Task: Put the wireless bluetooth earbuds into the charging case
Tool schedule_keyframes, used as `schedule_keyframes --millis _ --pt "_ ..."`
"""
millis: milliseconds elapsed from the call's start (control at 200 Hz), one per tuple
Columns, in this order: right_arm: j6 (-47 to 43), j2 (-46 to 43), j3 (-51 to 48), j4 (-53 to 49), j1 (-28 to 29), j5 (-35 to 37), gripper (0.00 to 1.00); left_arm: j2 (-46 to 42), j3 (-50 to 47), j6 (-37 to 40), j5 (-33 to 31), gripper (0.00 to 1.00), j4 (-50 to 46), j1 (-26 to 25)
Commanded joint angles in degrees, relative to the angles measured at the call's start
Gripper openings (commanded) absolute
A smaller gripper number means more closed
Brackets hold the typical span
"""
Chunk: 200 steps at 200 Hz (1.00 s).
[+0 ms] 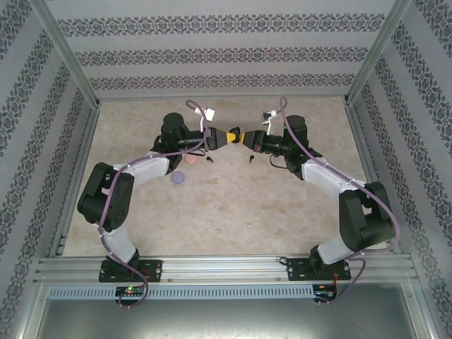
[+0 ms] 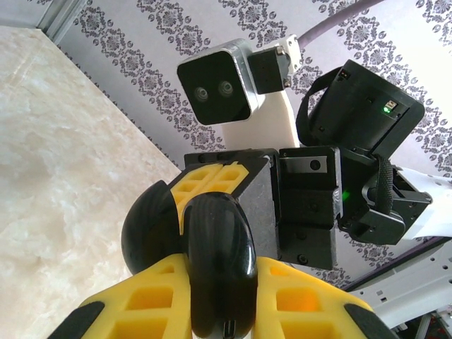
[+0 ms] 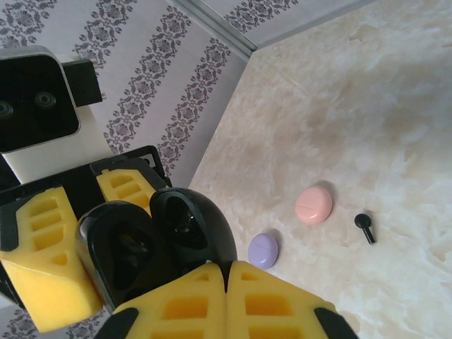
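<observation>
Top external view: we find both arms meeting in mid-air above the table [image 1: 233, 212]. The left gripper [image 2: 219, 300] is clamped on the open black case [image 3: 152, 240]. The right gripper [image 3: 226, 286] has its fingers pressed together at the case's rim; we cannot tell whether a bud sits between them. The case's wells are dark, contents unclear. Two black earbuds lie on the table, one of them near the pink case [image 3: 314, 205] and purple case [image 3: 263, 250], both closed. We judge most of the task outstanding.

Beige marbled tabletop [image 1: 226, 205], enclosed by striped damask-patterned walls [image 1: 226, 49] and aluminium posts [image 1: 67, 56]
</observation>
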Motion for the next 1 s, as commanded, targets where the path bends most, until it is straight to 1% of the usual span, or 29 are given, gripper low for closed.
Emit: schedule_keyframes --millis 0,120,180,235,280,325,385,420,460,530,595,719,799,879,994 --pt "-0.1 0.5 2.5 1.5 0.5 -0.1 0.00 0.6 -0.8 -0.6 2.9 0.00 4.4 -0.3" --pt "-0.3 0.4 2.7 0.8 0.6 0.5 0.00 0.6 -1.1 -0.5 1.9 0.00 4.1 -0.3" --pt "-0.6 0.2 2.9 0.2 0.5 0.9 0.00 0.3 -1.3 0.1 0.5 0.20 2.9 -0.3" --pt "-1.7 0.0 3.3 -1.6 0.6 2.0 0.00 -0.1 -1.4 1.6 -1.3 0.34 1.0 -0.3" --pt "-3.3 -0.2 3.8 -4.1 0.5 3.2 0.00 -0.9 -1.5 3.4 -3.0 0.51 -1.3 0.0" --pt "-5.3 -0.5 4.5 -7.3 0.2 4.4 0.00 -1.8 -1.5 5.2 -4.1 0.59 -3.1 0.4" --pt "-8.8 -0.9 5.5 -11.5 -0.1 5.8 0.00 -3.1 -0.8 7.5 -4.2 0.66 -6.4 1.4" --pt "-10.6 -1.1 6.0 -13.3 -0.4 6.2 0.00 -3.7 0.0 9.6 -3.2 0.68 -9.3 2.0" --pt "-13.4 -1.2 7.0 -16.1 -0.8 6.0 0.00 -4.8 1.7 13.2 -2.0 0.70 -15.1 2.7" --pt "-19.8 -1.0 9.7 -22.8 -1.2 6.8 0.00 -6.1 6.2 23.2 -0.9 0.74 -30.1 3.2" --pt "-25.7 -0.8 12.0 -28.3 -1.3 8.0 0.00 -6.0 10.8 31.4 0.4 0.75 -42.9 3.2" --pt "-35.2 0.1 15.4 -35.8 -1.3 9.2 0.00 -3.9 18.9 43.9 2.6 0.77 -62.3 3.2" --pt "-39.5 0.5 17.1 -39.9 -1.0 9.5 0.00 -1.8 23.4 50.1 3.9 0.77 -72.3 3.2" --pt "-42.6 0.7 18.6 -43.5 -0.7 9.4 0.00 0.7 27.6 54.9 5.2 0.78 -79.9 3.2" --pt "-45.3 0.6 20.2 -47.4 0.0 9.4 0.00 3.5 31.5 58.6 6.3 0.78 -86.1 3.2"
